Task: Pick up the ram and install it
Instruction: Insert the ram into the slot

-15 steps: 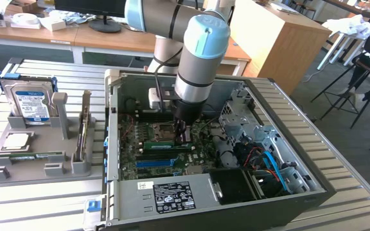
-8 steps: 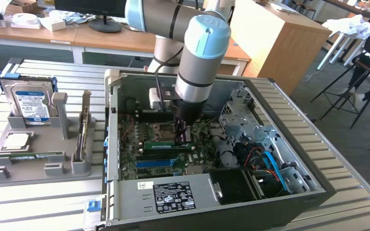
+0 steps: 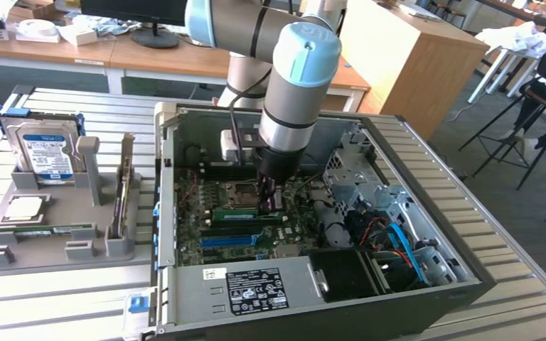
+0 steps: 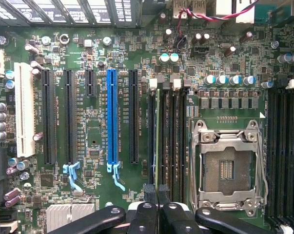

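On a slatted metal table (image 3: pixel 500 234), office desks (image 3: pixel 159 60) behind.

Bright daylight, soft shadows, slight glare, mild blur.

Silver-grey tubular arm (image 3: pixel 292 106) — pale blue joint caps, black cable — black tool (image 3: pixel 271 201).

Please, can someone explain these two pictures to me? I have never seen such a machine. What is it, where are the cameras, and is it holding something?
It is a robot arm reaching into an open computer case. One picture is taken from outside, the other from a camera on the arm's wrist, looking down at the motherboard. The gripper has its jaws shut on the ram, a thin green stick standing in a slot beside the empty processor socket. On the exterior view's left, a grey tray holds a hard drive, a processor chip and another ram stick.
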